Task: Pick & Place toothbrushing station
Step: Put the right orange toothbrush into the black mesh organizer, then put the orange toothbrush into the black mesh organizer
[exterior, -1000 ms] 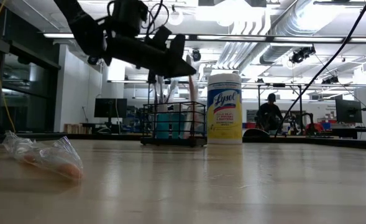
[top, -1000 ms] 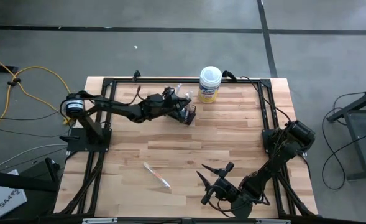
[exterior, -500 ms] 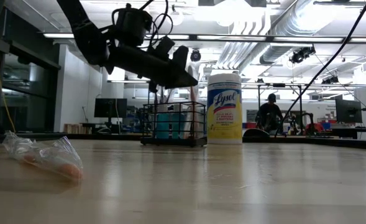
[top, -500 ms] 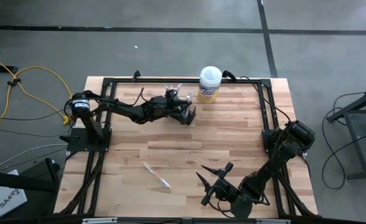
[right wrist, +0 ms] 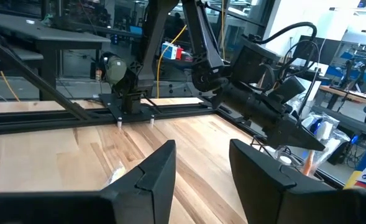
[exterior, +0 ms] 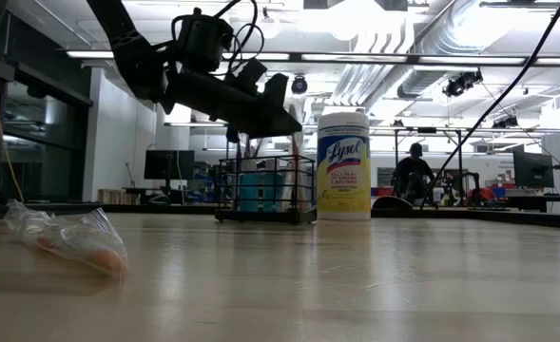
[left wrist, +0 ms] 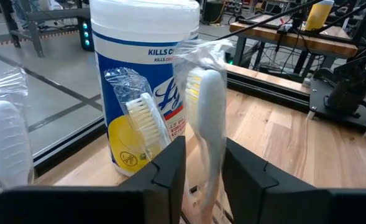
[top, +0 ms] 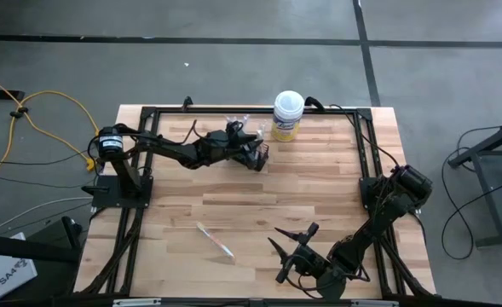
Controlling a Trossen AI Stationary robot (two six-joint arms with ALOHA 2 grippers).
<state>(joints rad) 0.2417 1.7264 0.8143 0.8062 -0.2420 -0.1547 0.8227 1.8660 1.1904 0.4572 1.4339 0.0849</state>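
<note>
High view, from left to right: the left gripper (top: 256,157) hovers over the small black wire-mesh basket (top: 260,159) at the table's far edge, its fingers (left wrist: 167,167) parted around a pale plastic-wrapped toothbrush (left wrist: 209,118) standing in it. One slim wrapped toothbrush (top: 215,240) lies alone on the wooden table (top: 319,179). A white-lidded yellow-labelled canister (top: 287,115) stands just beside the basket. The right gripper (top: 295,242) waits near the front edge, fingers spread.

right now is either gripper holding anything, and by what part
Nothing is firmly held. The left gripper stands open around the handle of a wrapped toothbrush over the basket. The right gripper is open and empty.
</note>
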